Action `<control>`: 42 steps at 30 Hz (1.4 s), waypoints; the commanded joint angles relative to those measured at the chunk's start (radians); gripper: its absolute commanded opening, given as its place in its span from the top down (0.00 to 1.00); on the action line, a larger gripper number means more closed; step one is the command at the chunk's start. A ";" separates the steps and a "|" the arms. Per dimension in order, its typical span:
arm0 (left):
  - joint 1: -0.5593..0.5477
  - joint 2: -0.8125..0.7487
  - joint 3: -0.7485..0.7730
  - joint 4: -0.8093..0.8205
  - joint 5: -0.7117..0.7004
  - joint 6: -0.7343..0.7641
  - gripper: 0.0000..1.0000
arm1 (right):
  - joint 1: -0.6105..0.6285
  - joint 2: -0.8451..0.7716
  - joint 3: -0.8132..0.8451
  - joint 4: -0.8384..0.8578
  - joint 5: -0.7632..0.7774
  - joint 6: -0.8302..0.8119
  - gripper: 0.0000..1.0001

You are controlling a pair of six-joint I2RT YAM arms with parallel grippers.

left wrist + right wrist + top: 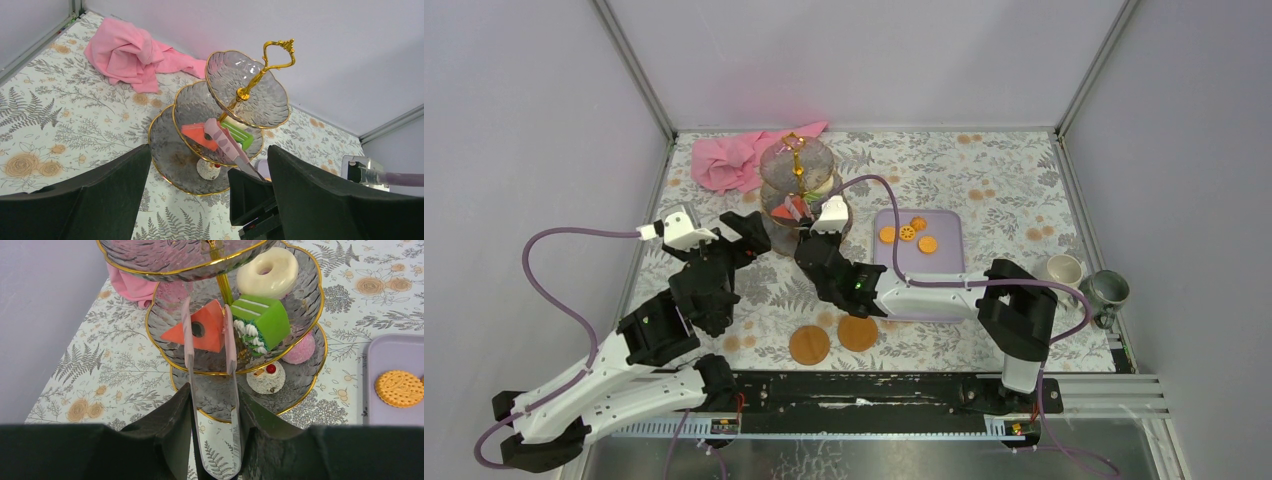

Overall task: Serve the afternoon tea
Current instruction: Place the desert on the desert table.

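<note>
Your stand (796, 178) sits in the upper middle of the overhead view: three scalloped tiers of clear ribbed glass with gold rims, on a gold stem that ends in a looped handle. The pink cloth (742, 160) lies just to its left, and the lilac tray (944, 285) is to its right.

On the middle tier you have a coral wedge-shaped slice (202, 332), a green cake (265, 320) with white piping just beside it, and a white doughnut (267, 272) behind. On the bottom tier is a white cupcake (266, 376) with a red cherry. The pink round pastry (300, 349) seems to sit there too, though you see it partly through glass.

Your right gripper (214, 410) is clamped on the tongs (189, 347), and their pink tips pinch the slice from both sides. Your left gripper (208, 148) faces the stand from the left with its jaws spread wide and nothing between them.

Four orange biscuits (907, 232) lie on the tray. The cream mug (1062, 270) and the grey-green mug (1106, 290) stand side by side at the right edge of the table (1004, 180).
</note>
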 commanded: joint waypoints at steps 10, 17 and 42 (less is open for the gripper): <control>0.003 -0.003 -0.011 0.036 -0.019 0.001 0.07 | 0.016 -0.030 0.042 0.022 0.060 -0.035 0.66; 0.003 0.000 -0.010 0.036 -0.020 0.001 0.07 | 0.016 -0.030 0.044 0.017 0.067 -0.040 0.59; 0.003 0.026 0.011 0.038 -0.023 0.002 0.07 | 0.048 -0.100 -0.014 0.048 0.075 -0.110 0.58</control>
